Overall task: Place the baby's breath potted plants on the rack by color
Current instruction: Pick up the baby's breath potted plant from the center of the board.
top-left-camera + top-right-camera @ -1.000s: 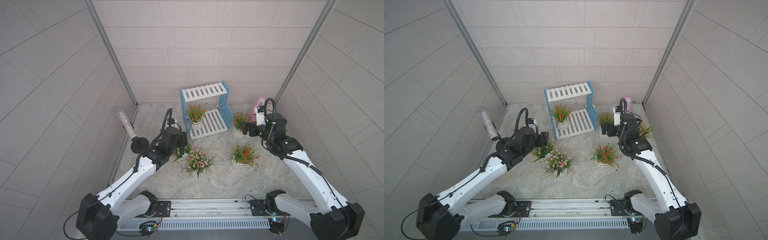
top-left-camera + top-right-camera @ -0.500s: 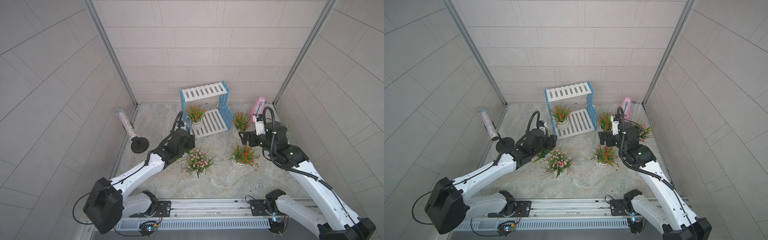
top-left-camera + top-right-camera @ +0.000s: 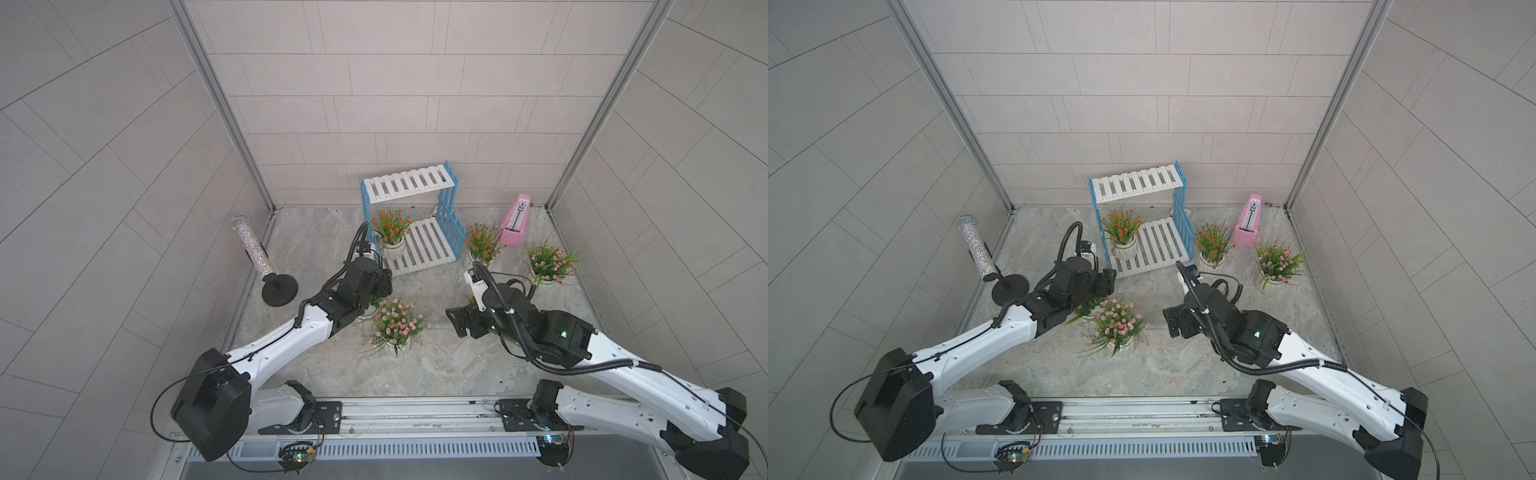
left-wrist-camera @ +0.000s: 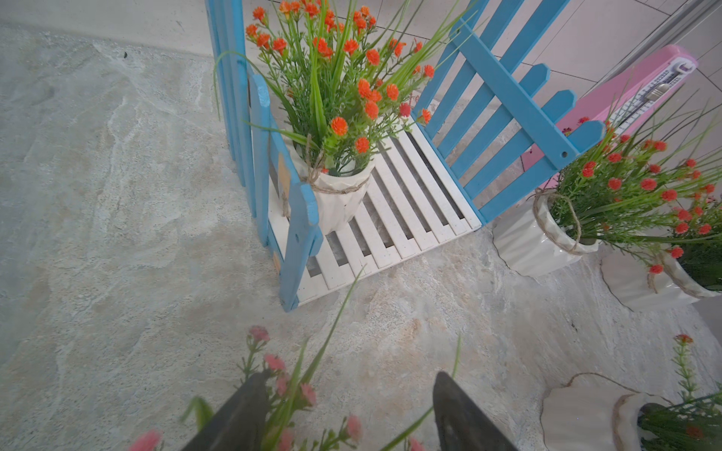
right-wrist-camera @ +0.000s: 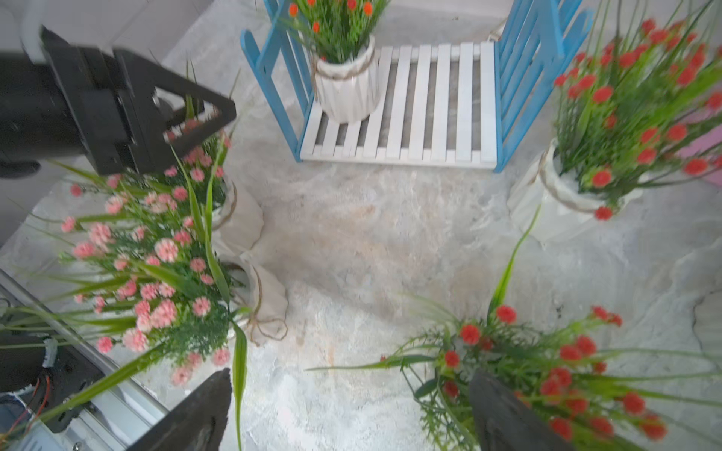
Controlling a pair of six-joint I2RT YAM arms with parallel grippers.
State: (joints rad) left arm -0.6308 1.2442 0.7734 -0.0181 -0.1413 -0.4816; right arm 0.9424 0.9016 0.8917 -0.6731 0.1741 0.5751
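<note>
Item, my left claw [image 4: 349,378]: jaws half apart, pink sprigs between them, but I cannot tell if it grips the pink pot [image 5: 238,213], which stands just near-left of the rack [image 3: 428,245]. Item, my right claw [image 5: 351,375]: jaws wide apart and empty over an orange-red plant [image 5: 527,371] on the surface at near right; one orange-red pot [image 3: 390,232] occupies the rack's lower shelf, left end. Risk noted: a lift by stems could tip the pot, and its sprays, meshed with the neighbouring pink plant [image 3: 395,322], could drag that over.
</note>
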